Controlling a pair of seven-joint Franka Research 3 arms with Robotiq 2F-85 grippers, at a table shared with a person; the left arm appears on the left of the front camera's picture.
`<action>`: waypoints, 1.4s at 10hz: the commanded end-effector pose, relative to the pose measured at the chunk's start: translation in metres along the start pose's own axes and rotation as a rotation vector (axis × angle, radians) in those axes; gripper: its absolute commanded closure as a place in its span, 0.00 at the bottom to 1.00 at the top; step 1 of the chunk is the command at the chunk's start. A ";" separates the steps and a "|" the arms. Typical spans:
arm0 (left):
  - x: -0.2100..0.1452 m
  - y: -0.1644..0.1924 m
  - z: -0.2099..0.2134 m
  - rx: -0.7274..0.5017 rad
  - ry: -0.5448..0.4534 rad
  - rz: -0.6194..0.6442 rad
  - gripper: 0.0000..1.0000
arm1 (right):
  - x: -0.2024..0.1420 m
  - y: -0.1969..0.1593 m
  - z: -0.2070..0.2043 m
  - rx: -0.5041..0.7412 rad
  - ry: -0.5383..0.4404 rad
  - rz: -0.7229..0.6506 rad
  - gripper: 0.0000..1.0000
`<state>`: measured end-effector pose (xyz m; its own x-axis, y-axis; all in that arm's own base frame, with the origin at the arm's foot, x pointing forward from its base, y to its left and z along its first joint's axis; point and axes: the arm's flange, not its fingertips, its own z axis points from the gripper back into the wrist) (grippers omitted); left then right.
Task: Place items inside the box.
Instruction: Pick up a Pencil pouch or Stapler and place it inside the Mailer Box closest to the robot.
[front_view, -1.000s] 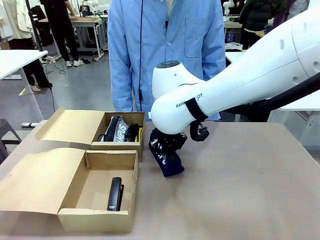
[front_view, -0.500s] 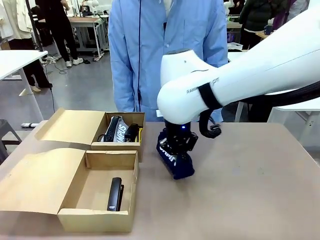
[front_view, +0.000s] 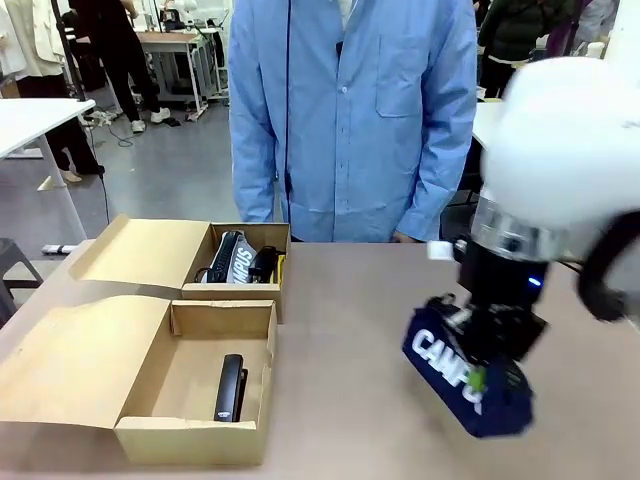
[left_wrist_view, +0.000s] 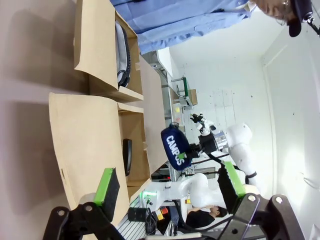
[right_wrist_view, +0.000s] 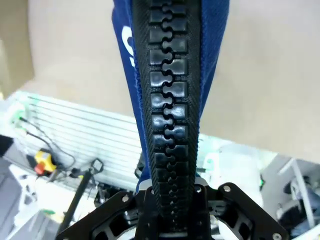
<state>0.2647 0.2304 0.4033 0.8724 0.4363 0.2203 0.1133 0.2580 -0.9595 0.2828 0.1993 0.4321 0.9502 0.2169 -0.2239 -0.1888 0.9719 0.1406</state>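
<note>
Right fingers (front_view: 478, 378): clenched on the zip edge of the navy "CAMPUS" pouch (front_view: 465, 385), tilted over the right front of the surface (front_view: 380, 300). Well apart from both open boxes (front_view: 230, 292) along the left edge, bare surface between. Black stapler (front_view: 231, 388) flat in the near box (front_view: 195, 440). Left fingers (left_wrist_view: 169, 184): spread wide, grasping nothing.

Front camera looks across the table (front_view: 340, 300) at the person (front_view: 350, 120). Left wrist, rolled sideways, shares both boxes (front_view: 222, 318); right wrist hugs the pouch (right_wrist_view: 170, 100).
</note>
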 end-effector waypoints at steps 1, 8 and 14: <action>-0.002 0.000 0.000 -0.014 0.001 -0.015 0.00 | -0.008 0.015 -0.004 -0.014 0.000 0.010 1.00; -0.002 0.000 0.000 -0.014 0.001 -0.015 0.00 | -0.021 -0.125 0.029 0.272 0.040 -0.037 0.93; -0.002 0.000 0.000 -0.014 0.001 -0.015 0.00 | -0.061 -0.248 0.038 1.029 -0.083 -0.329 0.93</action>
<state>0.2647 0.2304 0.4030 0.8726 0.4363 0.2197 0.1128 0.2577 -0.9596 0.2712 -0.1066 0.4256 0.9354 -0.0716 -0.3463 0.3383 0.4665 0.8172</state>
